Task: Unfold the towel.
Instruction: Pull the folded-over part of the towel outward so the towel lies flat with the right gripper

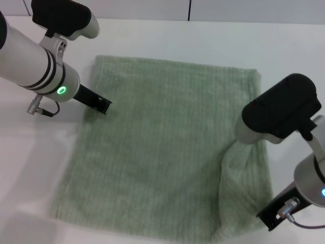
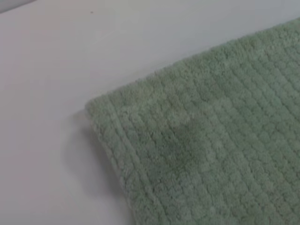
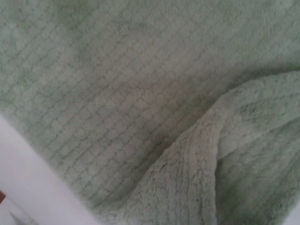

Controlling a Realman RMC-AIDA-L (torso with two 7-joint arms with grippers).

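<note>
The pale sage-green towel (image 1: 162, 147) lies spread on the white table (image 1: 152, 35), its far edge straight. Its near right part is pulled up into a tented fold (image 1: 237, 168) that rises under my right arm's black wrist housing (image 1: 279, 109); the right gripper itself is in view by the towel's near right corner, and the cloth hangs from it. The right wrist view shows that raised fold (image 3: 225, 154) over flat towel. My left gripper (image 1: 103, 105) grips the towel's left edge, near the far left corner. The left wrist view shows a flat towel corner (image 2: 108, 105) on the table.
Bare white table (image 1: 30, 168) lies to the left of the towel and beyond its far edge. A wall with a dark vertical seam (image 1: 190, 9) stands behind the table. A cable and plug (image 1: 40, 108) hang from my left arm.
</note>
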